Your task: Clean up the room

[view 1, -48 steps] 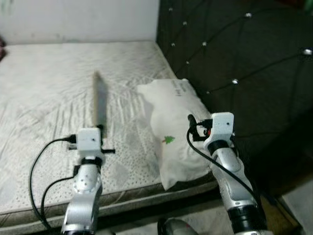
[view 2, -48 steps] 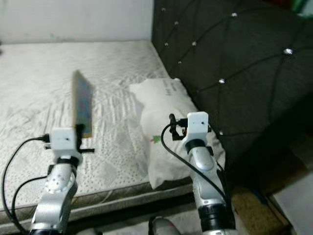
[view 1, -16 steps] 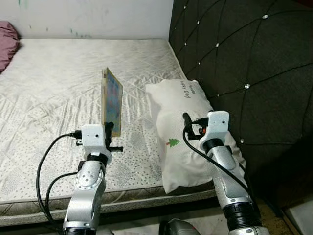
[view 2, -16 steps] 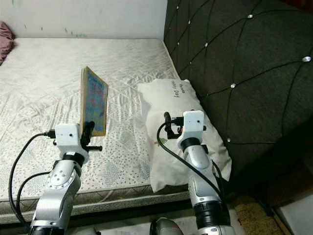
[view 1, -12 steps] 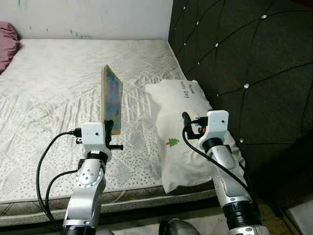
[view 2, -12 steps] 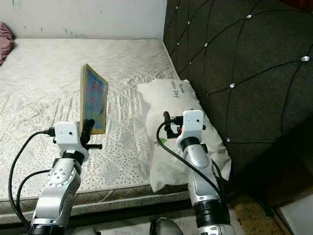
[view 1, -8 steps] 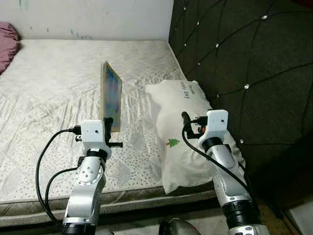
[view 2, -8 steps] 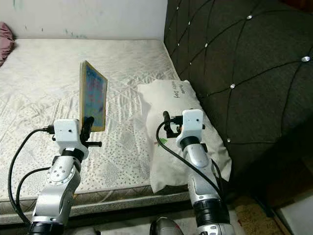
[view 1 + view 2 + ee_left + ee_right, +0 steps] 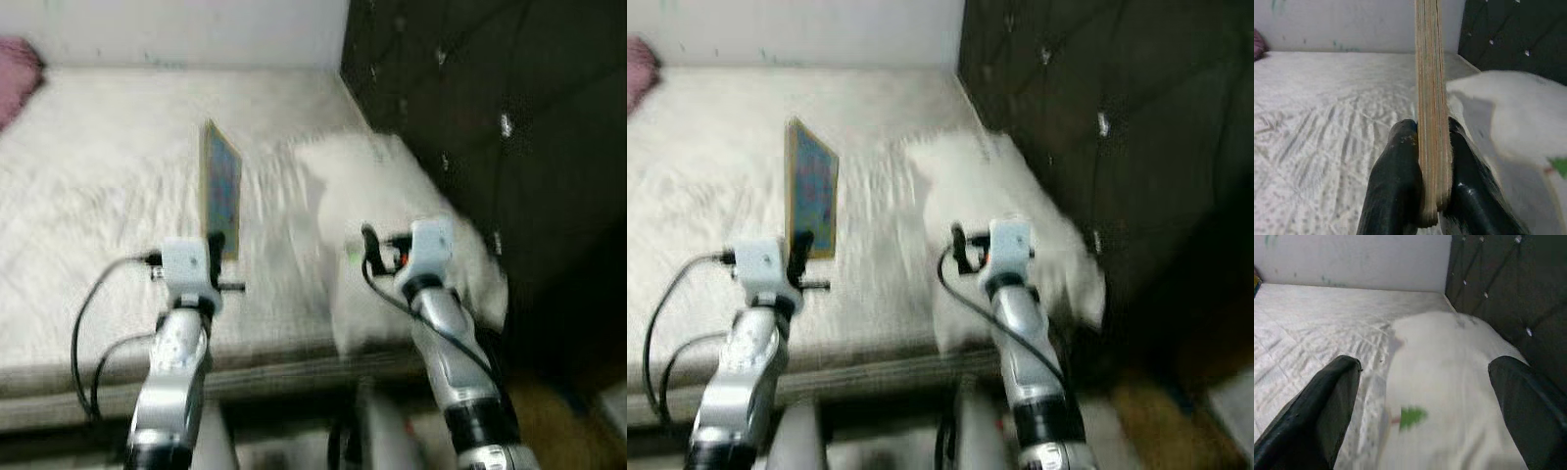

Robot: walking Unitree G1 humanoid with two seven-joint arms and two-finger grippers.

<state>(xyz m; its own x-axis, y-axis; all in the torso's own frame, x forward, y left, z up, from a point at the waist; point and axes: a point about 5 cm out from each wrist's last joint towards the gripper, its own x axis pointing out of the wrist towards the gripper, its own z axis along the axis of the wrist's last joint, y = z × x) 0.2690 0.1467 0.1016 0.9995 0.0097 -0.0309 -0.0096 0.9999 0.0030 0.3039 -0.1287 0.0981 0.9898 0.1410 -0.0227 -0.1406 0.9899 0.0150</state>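
Bare white quilted mattress (image 9: 88, 186) running back to a pale wall, with a dark tufted headboard (image 9: 470, 108) studded with small shiny buttons along the right side, and a scrap of pink fabric (image 9: 18, 61) at the far left corner. Head views blurred, probably from the robot moving, so fine detail lost. Left gripper (image 9: 1422, 171) raised over the near part of the mattress, its 2 black fingers (image 9: 1396, 186) pressed narrow on the lower edge of a thin flat book with tan page edges and a blue-green patterned cover (image 9: 221, 196). Book held upright on edge, clear of the bedding, cover turned toward the pillow side; likely gripped that way because a thin flat thing offers only its edge to 2 long fingers. White pillow with a small green tree print (image 9: 1449, 382) lying against the headboard, right of the book and apart from it. Right gripper (image 9: 1425, 396) hovering just before the pillow, fingers (image 9: 1322, 406) spread wide and holding nothing, the pillow visible between them. Judged from this: book already lifted from the bed and awaiting a proper place elsewhere; free hand seemingly kept ready for the pillow.
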